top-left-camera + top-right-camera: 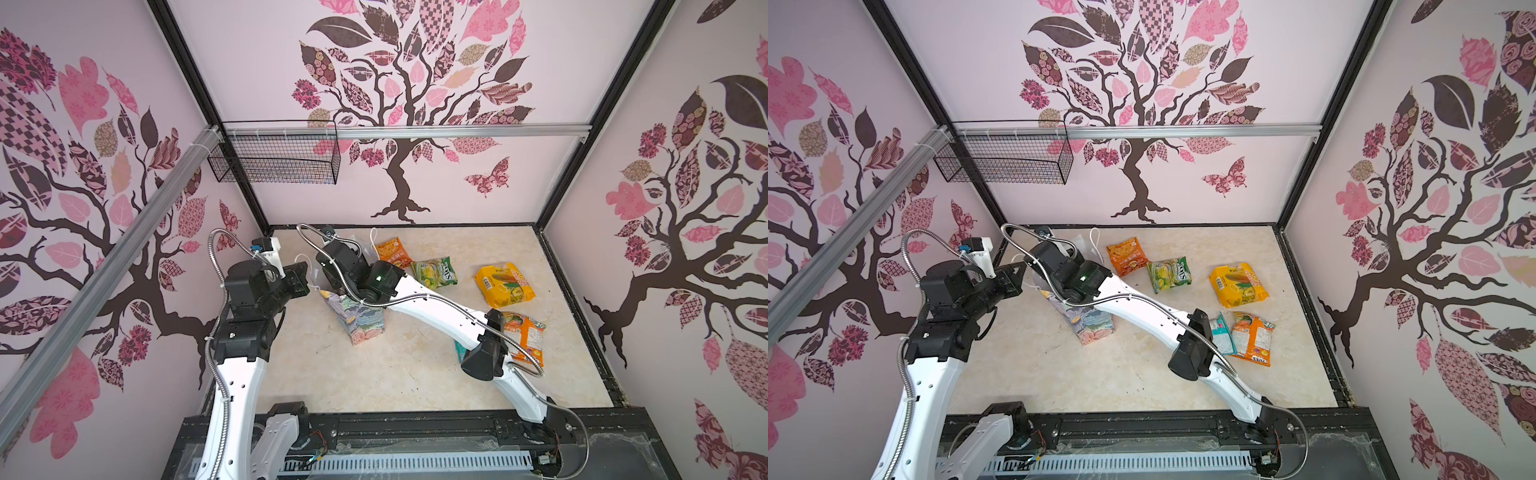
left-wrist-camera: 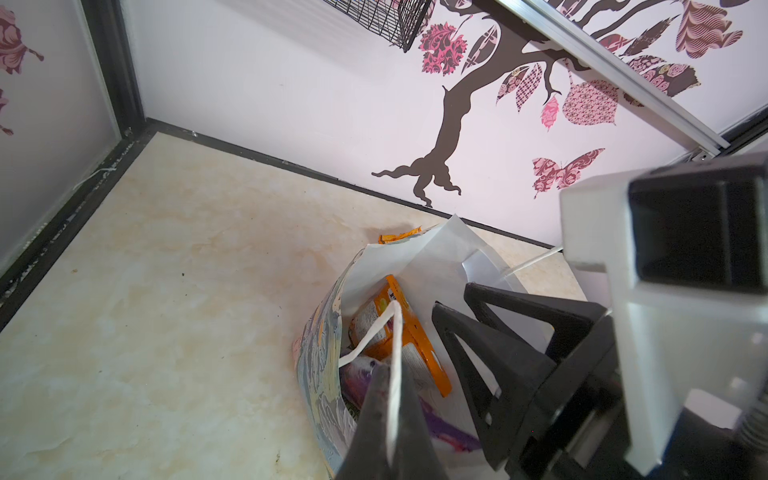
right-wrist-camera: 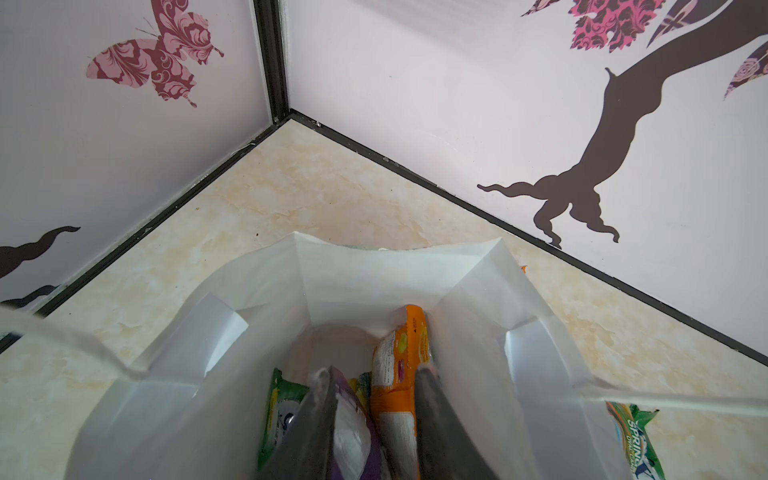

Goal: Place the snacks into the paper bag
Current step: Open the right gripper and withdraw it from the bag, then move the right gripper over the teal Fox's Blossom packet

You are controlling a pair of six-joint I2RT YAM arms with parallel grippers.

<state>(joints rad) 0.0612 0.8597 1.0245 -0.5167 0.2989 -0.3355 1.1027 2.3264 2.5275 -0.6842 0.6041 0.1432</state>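
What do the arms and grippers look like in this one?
The left arm and right arm have white links and black joint housings, each trailed by a ribbed silver conduit. A green light glows on the right wrist. The left gripper and right gripper have black fingers, open triangular frames tapering to tips. A white camera mount sits at each wrist.

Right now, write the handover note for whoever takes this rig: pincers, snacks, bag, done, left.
Left pincer: shut on the cord handle of the paper bag, holding the mouth open.
Right pincer: inside the bag, jaws parted, seemingly gripping nothing.
Done: bagged orange packet, purple packet and green-edged packet are inside.
Left: five on the table: orange snack, green snack, yellow snack, orange-and-white snack, teal snack.
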